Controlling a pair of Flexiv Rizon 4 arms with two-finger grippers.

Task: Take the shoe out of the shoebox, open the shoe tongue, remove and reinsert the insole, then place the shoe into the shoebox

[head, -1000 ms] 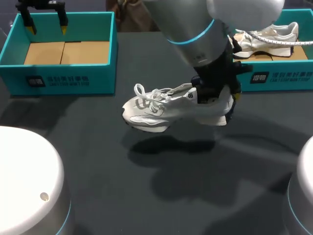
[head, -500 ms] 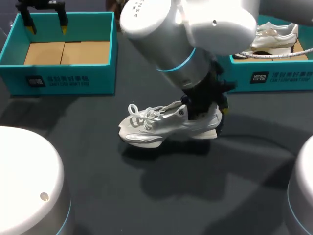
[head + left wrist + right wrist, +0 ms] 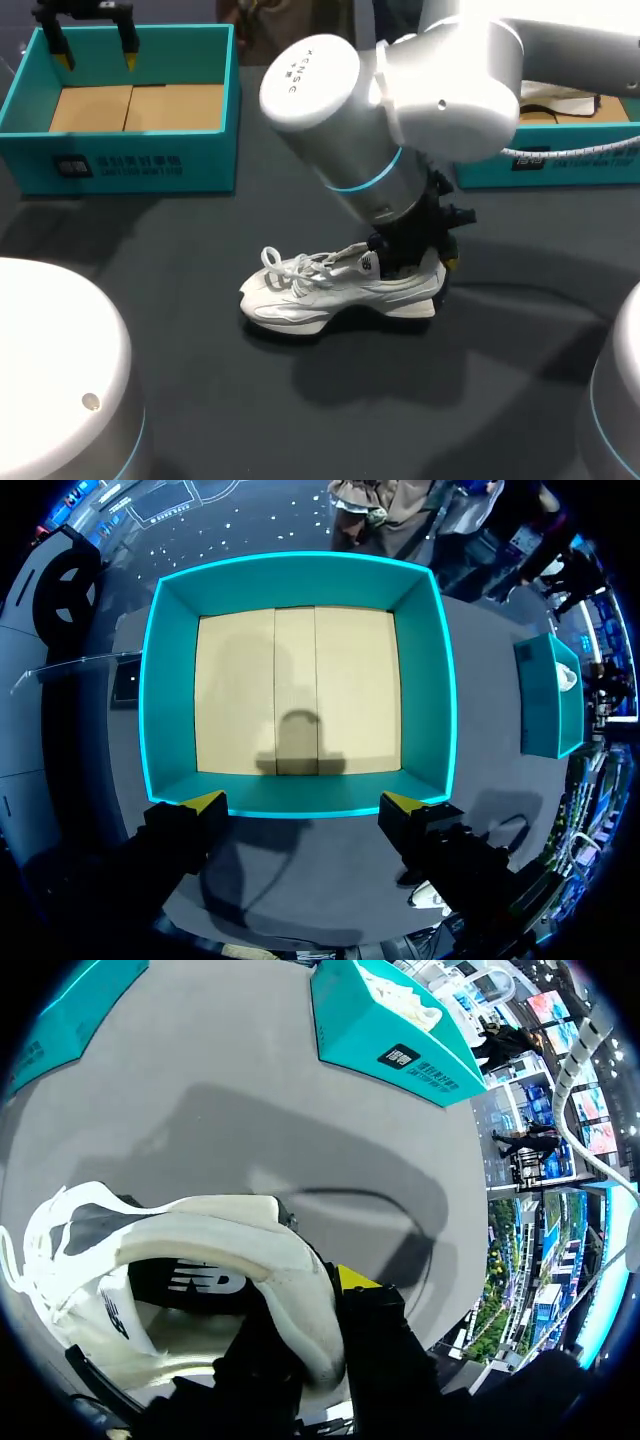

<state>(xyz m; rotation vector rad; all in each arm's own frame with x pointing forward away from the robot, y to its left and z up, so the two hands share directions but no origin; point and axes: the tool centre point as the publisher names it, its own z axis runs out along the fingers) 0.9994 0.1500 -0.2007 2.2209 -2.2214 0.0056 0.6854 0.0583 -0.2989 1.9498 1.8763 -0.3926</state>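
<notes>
A white lace-up shoe point(image 3: 320, 290) hangs upright at the table's middle, toe pointing left, its sole just above the dark tabletop. My right gripper point(image 3: 425, 262) is shut on its heel collar; in the right wrist view the heel collar point(image 3: 250, 1245) sits pinched between the fingers, one yellow fingertip point(image 3: 355, 1278) showing outside it. My left gripper point(image 3: 95, 40) hangs open high over the near edge of the empty teal shoebox point(image 3: 120, 160) at the back left. In the left wrist view that shoebox point(image 3: 300, 580) shows a bare cardboard floor ahead of the left gripper point(image 3: 305, 805).
A second teal shoebox point(image 3: 545, 165) stands at the back right, largely behind my right arm, with another pale shoe point(image 3: 560, 95) partly visible in it. It also shows in the right wrist view as a teal box point(image 3: 390, 1030) beyond the shoe.
My right arm has brought the shoe down close to the table, shifting it slightly forward and left. The left arm has stayed still.
</notes>
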